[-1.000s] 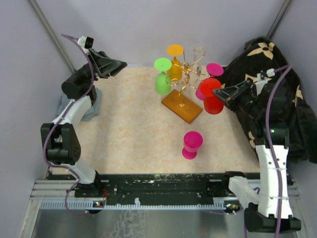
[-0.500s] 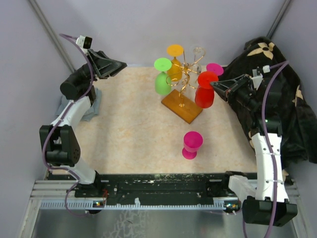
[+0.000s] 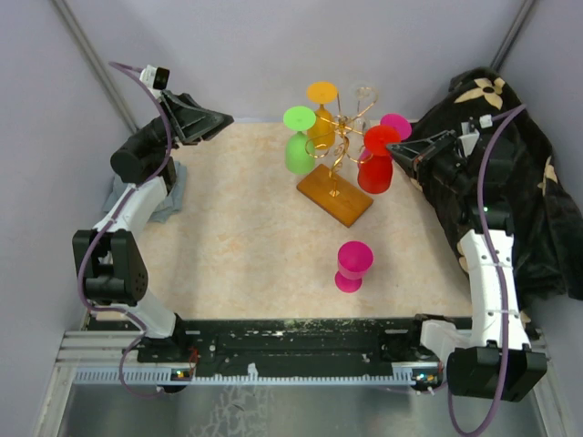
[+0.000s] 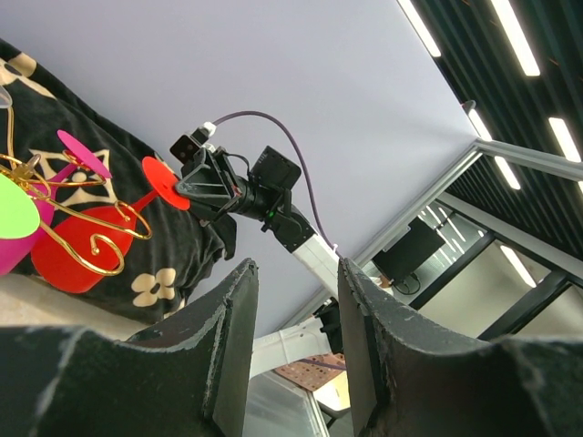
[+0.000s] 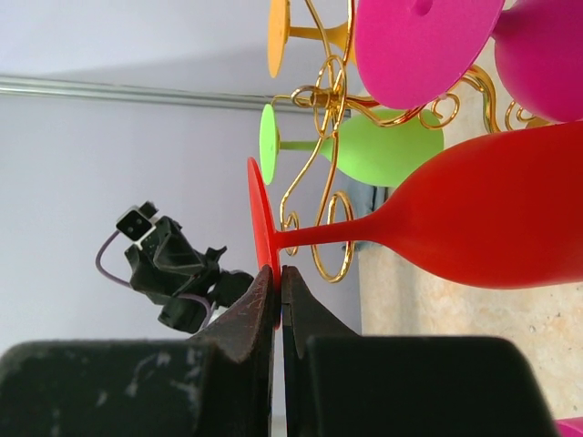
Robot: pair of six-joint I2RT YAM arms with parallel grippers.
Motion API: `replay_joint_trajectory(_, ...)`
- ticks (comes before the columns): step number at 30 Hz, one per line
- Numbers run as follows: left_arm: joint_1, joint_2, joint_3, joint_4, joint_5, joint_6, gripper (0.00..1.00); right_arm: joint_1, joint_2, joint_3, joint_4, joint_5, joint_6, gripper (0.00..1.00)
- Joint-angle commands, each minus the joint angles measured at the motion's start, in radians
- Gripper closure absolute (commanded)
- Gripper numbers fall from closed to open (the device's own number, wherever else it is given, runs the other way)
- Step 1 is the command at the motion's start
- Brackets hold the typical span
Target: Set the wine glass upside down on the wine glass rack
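The gold wire wine glass rack (image 3: 339, 146) stands on its amber base (image 3: 334, 195) at the back middle. Green (image 3: 298, 150), orange (image 3: 321, 94) and magenta (image 3: 394, 127) glasses hang on it upside down. My right gripper (image 3: 401, 150) is shut on the foot rim of a red wine glass (image 3: 375, 168), held upside down against the rack's right arms; the right wrist view shows its foot (image 5: 261, 228) pinched, its bowl (image 5: 492, 209) and the gold scrolls (image 5: 328, 218) behind the stem. Another magenta glass (image 3: 352, 265) stands on the table. My left gripper (image 3: 223, 118) is open, raised at the back left.
A black floral cloth (image 3: 510, 173) is heaped at the right behind my right arm. A grey rag (image 3: 168, 196) lies at the left by my left arm. The beige mat (image 3: 246, 246) covers the table.
My right gripper has moved the red glass slightly left and back, still against the rack's right arms. The left arm has barely moved.
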Motion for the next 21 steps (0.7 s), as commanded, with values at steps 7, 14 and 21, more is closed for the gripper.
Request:
replay_joint_trajectory(7,0.004,-0.019,0.009,0.14,0.016,0.026,0.54,-0.008,0.038,0.024,0.098,-0.017,-0.001,1.0)
replay_joint_trajectory(14,0.004,-0.024,0.005,0.13,0.02,0.036,0.54,-0.009,0.057,0.028,0.116,-0.037,0.018,1.0)
replay_joint_trajectory(21,0.004,-0.024,0.003,0.13,0.018,0.036,0.53,0.017,0.093,0.034,0.151,-0.052,0.052,1.0)
